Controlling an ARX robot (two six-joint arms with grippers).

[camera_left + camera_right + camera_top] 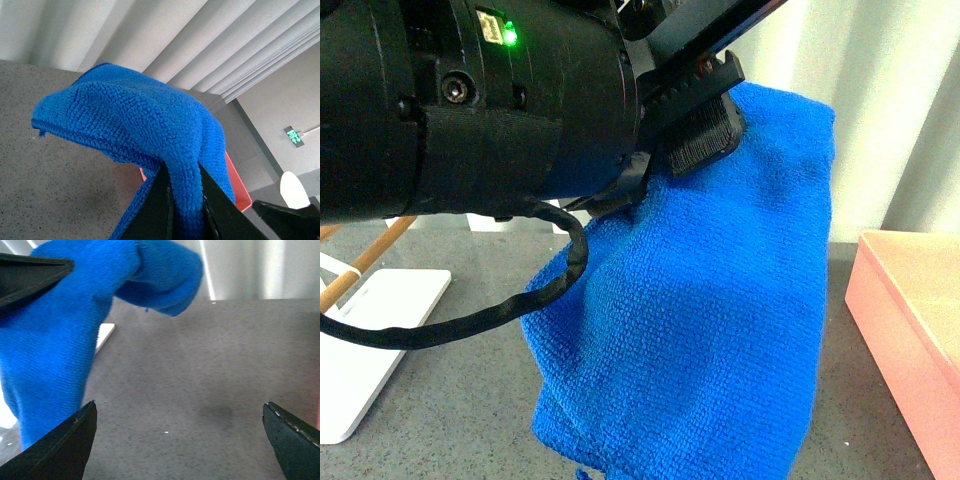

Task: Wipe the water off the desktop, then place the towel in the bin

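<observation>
Towel point(700, 330): off the desk point(470, 400), hanging from the left fingers point(152, 212). These are pressed together on a bunched fold at its top. The rest drops straight below the fingers, long axis vertical, with one loose corner flopping forward past them. The lower hem runs out of the front view, so clearance over the desk cannot be read.

Bin point(910, 300): on the desk, to the right of the left fingers and lower. In the left wrist view its pink wall point(240, 192) shows just past the pinched fold. The hanging towel appears beside the bin, not over its opening.

Right fingers point(65, 445): spread wide, holding nothing. The towel hangs next to one of them, with bare desk in the gap between.

Faint darker patch point(220, 412) on the desk ahead of the right fingers; damp or shadow, cannot tell.

White rack point(370, 340): opposite side of the left fingers from the bin, well apart.

Judgement: wiping looks finished. The drop depends on carrying the towel right until it hangs over the bin's opening. The left arm holds it now, but the right can take it over, so the right arm's nearness to the bin matters.
</observation>
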